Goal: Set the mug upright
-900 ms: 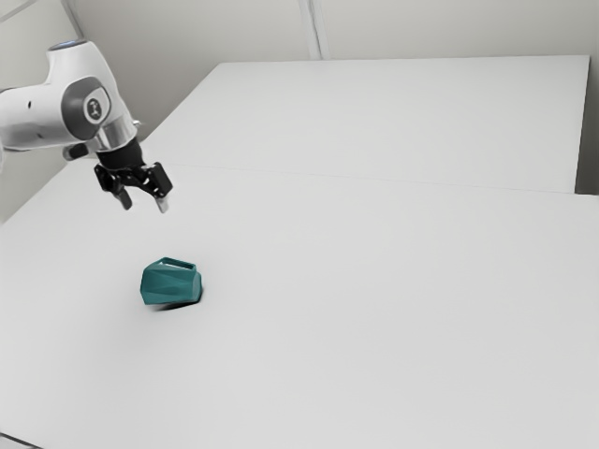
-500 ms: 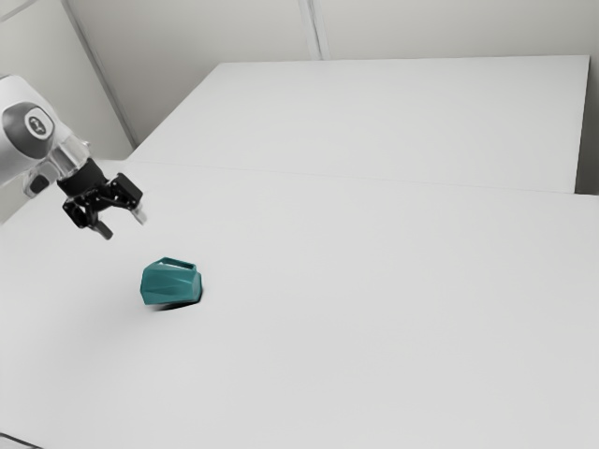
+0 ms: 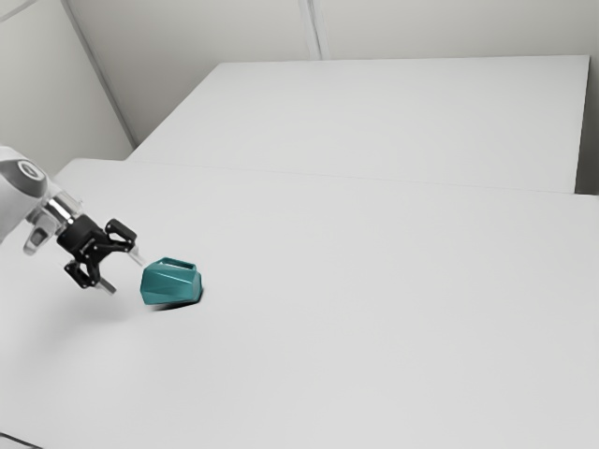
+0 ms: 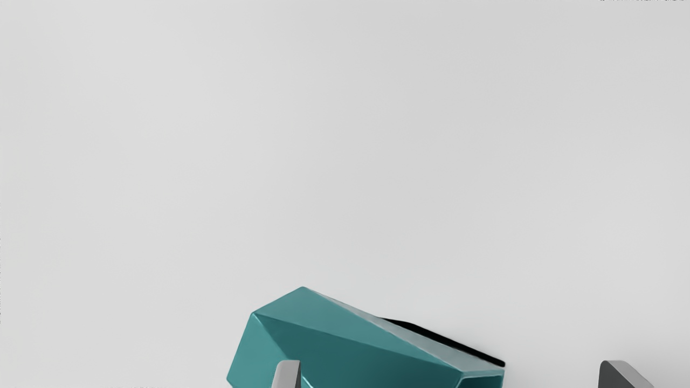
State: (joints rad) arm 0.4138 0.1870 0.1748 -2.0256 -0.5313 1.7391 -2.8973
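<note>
My gripper (image 3: 127,274) hangs low at the exterior view's left, tilted, its fingers spread wide beside the teal mug (image 3: 170,283). The mug lies on its side on the table, its handle toward the back in that view. From the wrist, the gripper (image 4: 450,374) is open, with one fingertip overlapping the body of the mug (image 4: 345,339) and the other well apart from it over bare table. Whether the nearer finger touches the mug, I cannot tell.
The white table (image 3: 374,309) extends around the mug. Behind it stands a second white surface (image 3: 402,122), with pale walls beyond. A dark thin line crosses the exterior view's lower left corner.
My arm has come down and toward the exterior view's left, and the hand has tilted, bringing the fingers beside the mug. The mug has not moved.
</note>
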